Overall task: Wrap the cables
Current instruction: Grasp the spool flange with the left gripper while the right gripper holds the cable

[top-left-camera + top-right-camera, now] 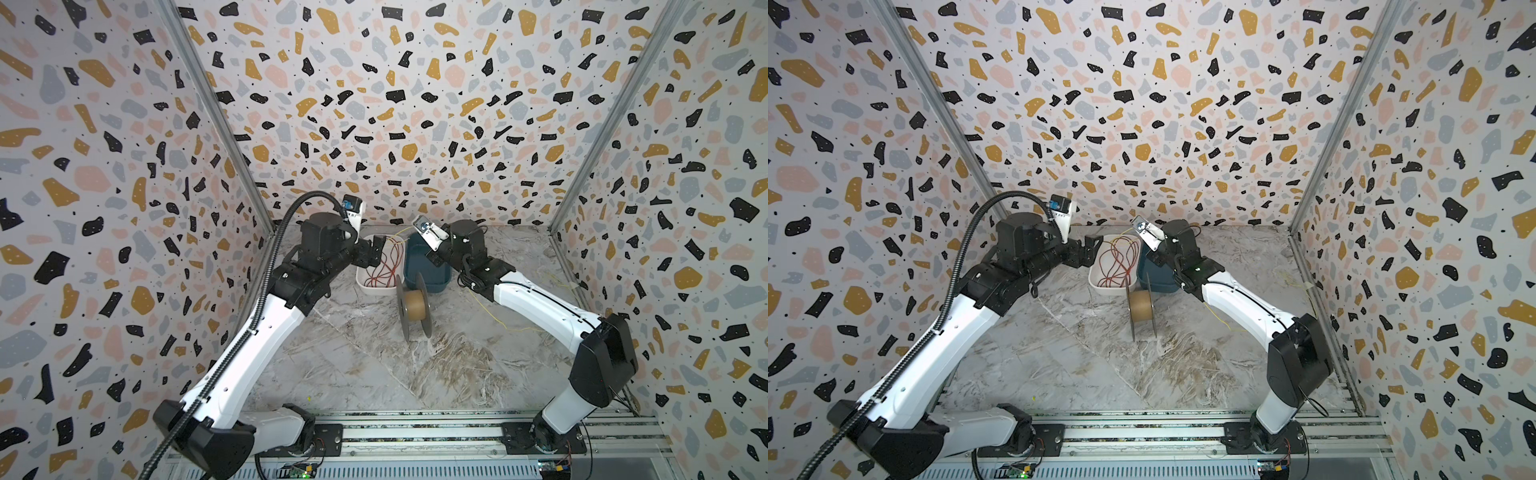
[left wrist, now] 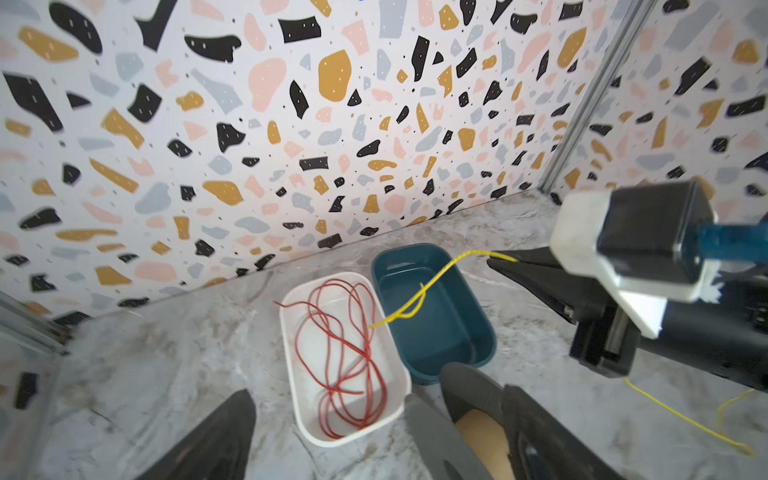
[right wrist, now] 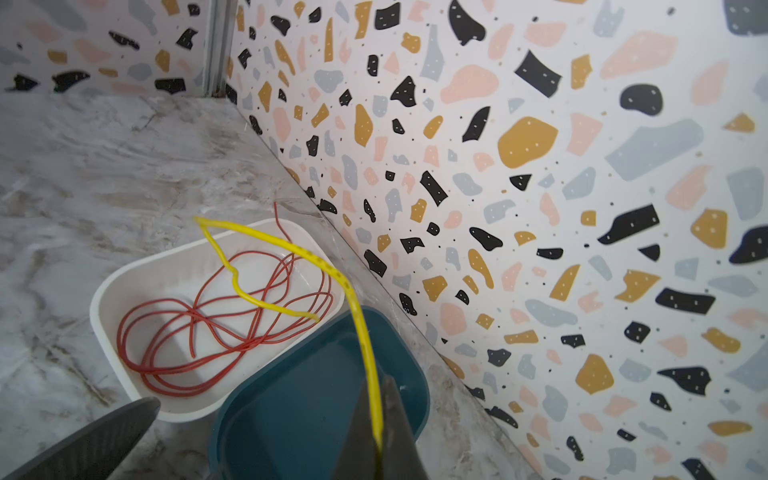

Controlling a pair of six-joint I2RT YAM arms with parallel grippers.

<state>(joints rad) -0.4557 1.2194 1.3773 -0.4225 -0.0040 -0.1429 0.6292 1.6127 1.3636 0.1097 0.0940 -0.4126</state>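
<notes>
step: pick-up phase, I'd say. Nothing is wound on the spool (image 1: 413, 305) yet and its brown core is bare.
right pincer (image 3: 376, 432): clamped shut on the yellow cable (image 3: 362, 332), hanging above the teal tray (image 3: 291, 407).
left pincer (image 2: 351, 384): spread wide, holding nothing, above the near end of the white tray (image 3: 141, 274).
yellow cable: a short kinked free end droops from the grip over the white tray. The long tail runs back under the right arm and across the table (image 1: 374, 374) toward the right wall.
red cable (image 3: 193, 311): loose coil lying in the white tray, untouched.
next: probably carry the yellow end to the spool core and pin it there, with the left pincer free to take the end or steady the spool. The slack needs managing so the tail doesn't snag the arm.
edges: both trays sit near the back wall (image 1: 374, 124), so there's little room behind them.
room: the spool stands just in front of the trays. The table in front of the spool is open.
</notes>
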